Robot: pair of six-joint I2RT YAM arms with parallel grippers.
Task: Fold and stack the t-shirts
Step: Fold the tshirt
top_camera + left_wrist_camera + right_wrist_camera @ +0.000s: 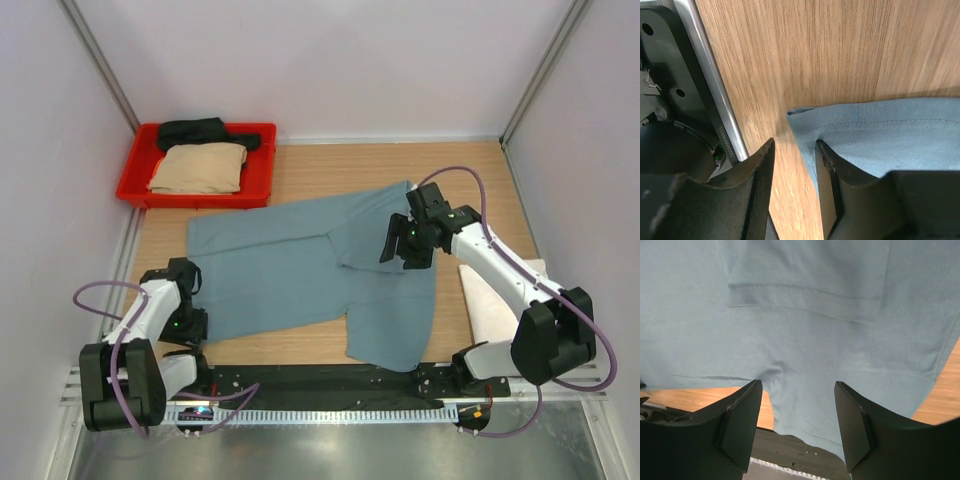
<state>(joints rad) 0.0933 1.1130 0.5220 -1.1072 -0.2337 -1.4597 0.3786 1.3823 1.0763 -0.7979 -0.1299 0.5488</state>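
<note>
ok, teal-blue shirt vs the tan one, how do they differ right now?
The dusty teal-blue cloth t-shirt lies spread out on the wooden table; the tan cloth t-shirt is folded compactly. The teal one rests on bare wood, the tan one inside the red plastic tray. Both are plain, unpatterned cloth.

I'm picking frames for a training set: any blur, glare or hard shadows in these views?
Top external: even soft light, mild sheen on the metal ledge at the bottom. Left wrist: hem of the teal-blue t-shirt sharp, the table grain clear beside the left gripper. Right wrist: stitching crisp, no glare.
</note>
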